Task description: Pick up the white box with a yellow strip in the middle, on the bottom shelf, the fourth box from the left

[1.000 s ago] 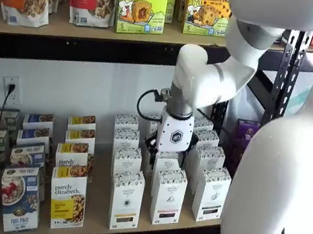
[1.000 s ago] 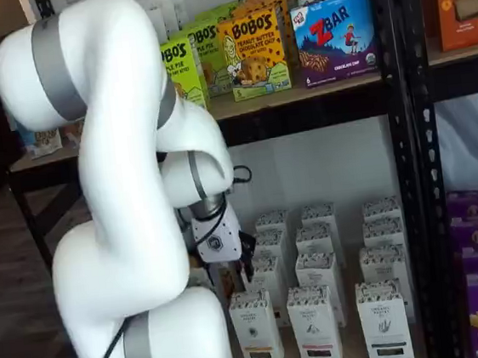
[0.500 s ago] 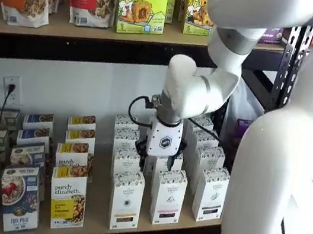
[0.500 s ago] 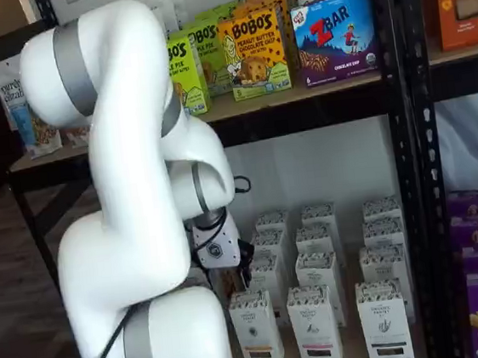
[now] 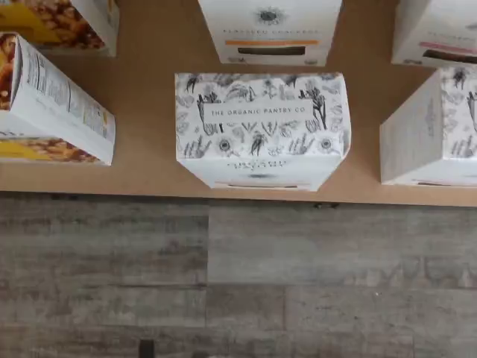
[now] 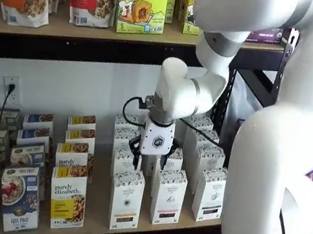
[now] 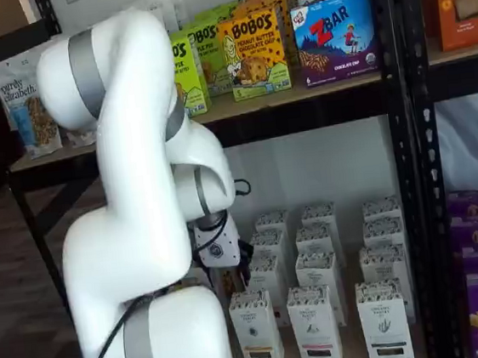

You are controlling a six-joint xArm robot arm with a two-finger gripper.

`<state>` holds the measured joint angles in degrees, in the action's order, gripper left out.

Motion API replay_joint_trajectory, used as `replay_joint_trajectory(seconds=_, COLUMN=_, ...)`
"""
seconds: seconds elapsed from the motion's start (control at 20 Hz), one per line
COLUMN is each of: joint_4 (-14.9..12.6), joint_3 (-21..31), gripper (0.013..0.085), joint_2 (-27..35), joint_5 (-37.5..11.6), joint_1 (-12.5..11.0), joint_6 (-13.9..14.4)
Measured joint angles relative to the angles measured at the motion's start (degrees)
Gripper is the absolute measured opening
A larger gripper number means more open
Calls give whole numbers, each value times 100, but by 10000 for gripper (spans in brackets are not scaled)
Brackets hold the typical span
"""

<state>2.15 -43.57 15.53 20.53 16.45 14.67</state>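
Observation:
The white box (image 5: 261,119) stands at the front edge of the bottom shelf (image 5: 149,119), seen from straight above in the wrist view, with a flower-print top reading "The Organic Pantry Co". In both shelf views it is the front carton of its column (image 6: 126,199) (image 7: 255,328) and has a yellow-orange strip low on its front. My gripper (image 6: 149,160) hangs over the floor, in front of the shelf edge and short of the front carton, touching nothing. Its black fingers (image 6: 135,149) stand apart, so it is open and empty. It also shows in a shelf view (image 7: 234,256), side-on against the arm.
Like white cartons with dark strips (image 6: 168,197) stand close on the right. Purely elizabeth boxes (image 6: 68,198) stand close on the left. A board with Bobo's boxes (image 6: 141,0) is overhead. A black upright (image 6: 288,67) stands to the right. Grey plank floor (image 5: 238,283) lies past the shelf edge.
The gripper has moved left and toward the shelf front, still out in front of the shelf. No box has moved.

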Motion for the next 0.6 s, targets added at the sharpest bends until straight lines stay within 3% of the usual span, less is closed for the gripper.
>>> replay_joint_trajectory(seconds=0.4, joint_4=141, joint_3=-705, gripper=850, joint_2=665, joint_5=35, joint_1=6, joint_6=-125)
replay_joint_trajectory(seconds=0.6, joint_4=-6, joint_3=-940, gripper=850, joint_2=939, joint_5=-56, joint_1=27, joint_6=27)
